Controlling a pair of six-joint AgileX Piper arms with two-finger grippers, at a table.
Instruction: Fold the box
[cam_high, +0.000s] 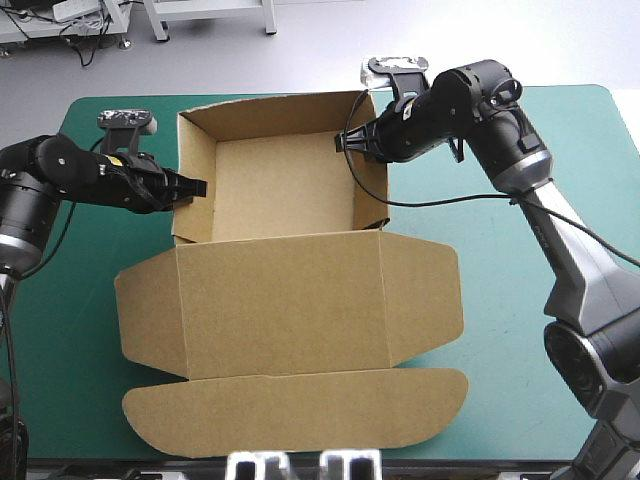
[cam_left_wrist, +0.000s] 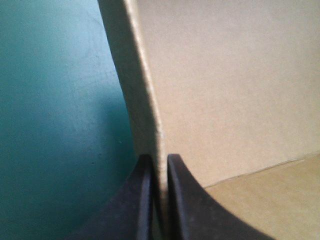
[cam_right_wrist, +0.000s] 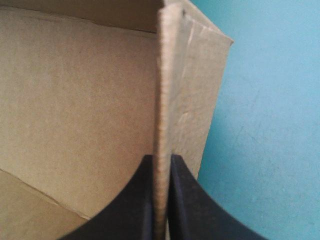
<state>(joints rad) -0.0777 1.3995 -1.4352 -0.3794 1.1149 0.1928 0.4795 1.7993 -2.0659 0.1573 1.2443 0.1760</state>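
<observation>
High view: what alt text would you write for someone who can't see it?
A brown box is held up as an open tray above a teal-green table, its lid lying flat toward the near edge. The left gripper pinches the tray's left wall and the right gripper its right wall.

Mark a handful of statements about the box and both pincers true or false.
1. The left black-fingered pincer is shut on the left wall of the brown cardboard box. True.
2. The right black-fingered pincer hovers open above the teal-green table cover. False: it is shut on the box's right wall.
3. The box's lid lies flat, toward the table's near edge. True.
4. The box is a wholly flat sheet. False: its walls are raised into an open tray.
</observation>
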